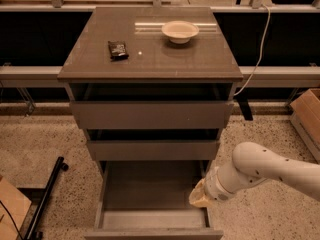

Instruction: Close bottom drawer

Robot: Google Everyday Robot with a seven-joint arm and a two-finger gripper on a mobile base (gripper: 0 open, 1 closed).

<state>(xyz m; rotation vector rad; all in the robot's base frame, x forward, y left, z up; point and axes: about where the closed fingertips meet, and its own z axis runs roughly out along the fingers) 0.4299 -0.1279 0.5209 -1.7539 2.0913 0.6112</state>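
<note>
The bottom drawer (155, 233) is the lowest of three grey-brown drawers and is pulled far out toward me; its long box is empty inside. My gripper (200, 198), a pale yellowish tip on the white arm (260, 166) that reaches in from the right, sits at the drawer's right side wall, near its front end and just over the inside edge. The middle drawer (152, 150) and the top drawer (150, 115) stand only slightly out.
On the cabinet top lie a white bowl (180, 31) and a dark packet (118, 49). A cardboard box (307, 116) stands at the right, another piece of cardboard (10, 209) and a black pole (45, 196) at the left. A cable (257, 44) hangs at the cabinet's right.
</note>
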